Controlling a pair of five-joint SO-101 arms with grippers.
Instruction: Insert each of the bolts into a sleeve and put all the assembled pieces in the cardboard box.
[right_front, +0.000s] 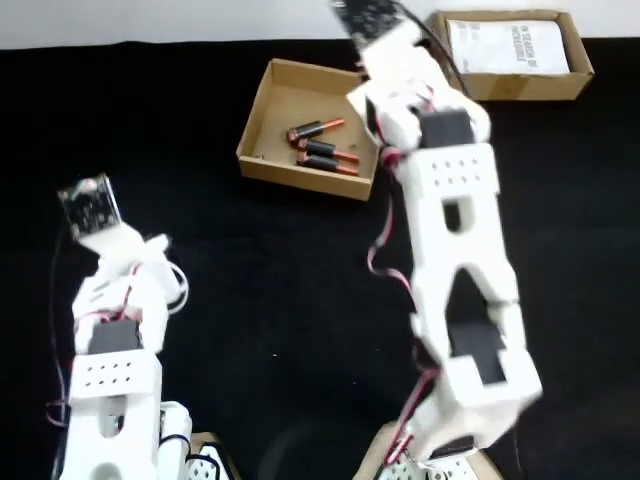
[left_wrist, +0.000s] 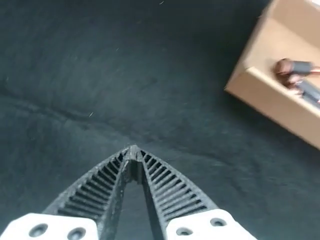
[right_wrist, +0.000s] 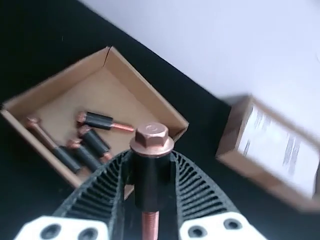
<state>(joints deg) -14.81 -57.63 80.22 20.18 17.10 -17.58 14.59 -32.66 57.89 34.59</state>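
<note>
A: Clocking right gripper (right_wrist: 150, 159) pinching one bolt (right_wrist: 151, 141) seated in its sleeve (right_wrist: 150, 182). Head out past the tips, long axis along the fingers.
B: And the cardboard box (right_front: 270, 110)?
A: Sitting far side, just left of that wrist, open top. Prob. calls for a small shift left, then a drop.
B: Count?
A: Counting 4 assembled pcs (right_front: 318, 145) lying flat inside, +1 held, so 5. Also 2 boxes: second box (right_front: 520, 88) far right.
B: Left gripper (left_wrist: 134, 152)?
A: Pressed together on nothing, near left, well apart from the box. Right arm nearer, def.
</note>
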